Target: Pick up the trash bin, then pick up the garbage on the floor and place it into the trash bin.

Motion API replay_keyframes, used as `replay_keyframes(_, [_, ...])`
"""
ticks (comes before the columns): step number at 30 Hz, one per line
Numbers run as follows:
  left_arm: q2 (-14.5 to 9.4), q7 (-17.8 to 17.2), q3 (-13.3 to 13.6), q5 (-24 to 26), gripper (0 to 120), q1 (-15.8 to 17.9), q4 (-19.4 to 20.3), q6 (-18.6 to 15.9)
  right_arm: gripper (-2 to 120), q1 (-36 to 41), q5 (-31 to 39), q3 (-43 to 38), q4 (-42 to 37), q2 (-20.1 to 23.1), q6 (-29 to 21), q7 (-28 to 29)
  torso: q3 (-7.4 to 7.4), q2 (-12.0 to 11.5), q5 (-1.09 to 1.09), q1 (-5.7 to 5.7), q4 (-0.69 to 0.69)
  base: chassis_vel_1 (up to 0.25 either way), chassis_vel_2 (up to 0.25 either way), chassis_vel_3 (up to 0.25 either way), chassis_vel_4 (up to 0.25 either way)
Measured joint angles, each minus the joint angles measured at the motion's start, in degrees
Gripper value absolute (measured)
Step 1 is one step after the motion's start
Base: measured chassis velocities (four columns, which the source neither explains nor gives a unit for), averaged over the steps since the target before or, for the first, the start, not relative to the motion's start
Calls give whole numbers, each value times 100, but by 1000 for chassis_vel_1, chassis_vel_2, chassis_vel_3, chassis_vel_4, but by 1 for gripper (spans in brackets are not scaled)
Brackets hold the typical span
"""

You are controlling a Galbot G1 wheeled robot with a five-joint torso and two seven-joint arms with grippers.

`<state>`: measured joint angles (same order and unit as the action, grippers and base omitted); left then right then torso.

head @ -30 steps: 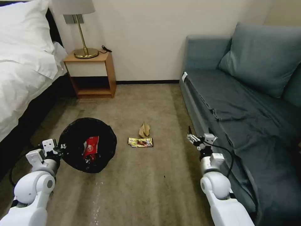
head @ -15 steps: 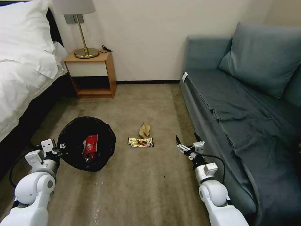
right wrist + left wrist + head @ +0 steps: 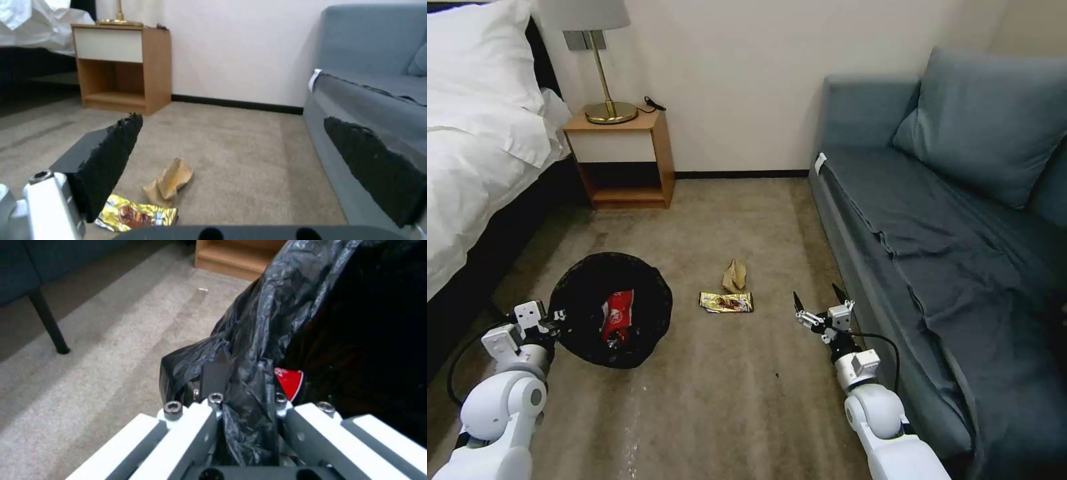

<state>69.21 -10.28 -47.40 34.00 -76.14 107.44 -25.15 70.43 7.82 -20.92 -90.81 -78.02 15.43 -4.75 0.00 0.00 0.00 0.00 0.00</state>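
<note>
The trash bin (image 3: 587, 287), lined with a black bag (image 3: 285, 316), hangs tilted at the lower left of the head view. My left gripper (image 3: 554, 315) (image 3: 242, 373) is shut on its near rim and liner. A red-and-white snack packet (image 3: 618, 313) (image 3: 290, 381) lies inside the bin. More garbage rests on the carpet: a gold wrapper (image 3: 726, 302) (image 3: 133, 216) and a tan paper wad (image 3: 734, 275) (image 3: 171, 181) just behind it. My right gripper (image 3: 817, 299) (image 3: 245, 160) is open and empty, low over the floor to the right of the wrapper, close to the sofa front.
A blue sofa (image 3: 947, 220) runs along the right and a bed (image 3: 474, 153) along the left. A wooden nightstand (image 3: 624, 157) with a brass lamp stands at the back wall. Open carpet (image 3: 727, 400) lies between them.
My right gripper has swung left and down, away from the sofa edge and nearer to the gold wrapper. The left gripper and the bin have barely shifted.
</note>
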Motion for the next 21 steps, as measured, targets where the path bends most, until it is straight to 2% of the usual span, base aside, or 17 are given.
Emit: replay_keyframes(21, [31,-116,27,-2,1,102,-26,16,100,164,-161,-123,-47,-30,34,-146,0,0,0,0,0,0,0,0,0])
